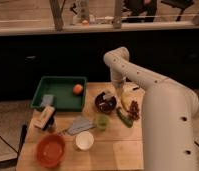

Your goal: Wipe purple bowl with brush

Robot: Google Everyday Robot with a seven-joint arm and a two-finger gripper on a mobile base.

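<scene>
Hovering tool (113, 93), seemingly over one purple bowl (105, 103).

From my station this reads as an office or lab break area with a glass-walled upper level. I see a small wooden bench (118, 150) on speckled flooring, a dark counter front behind it, and metal railing posts (57, 15) above. My gripper (112, 95) hangs beside the purple bowl (105, 103), among staged tableware and fruit.
</scene>
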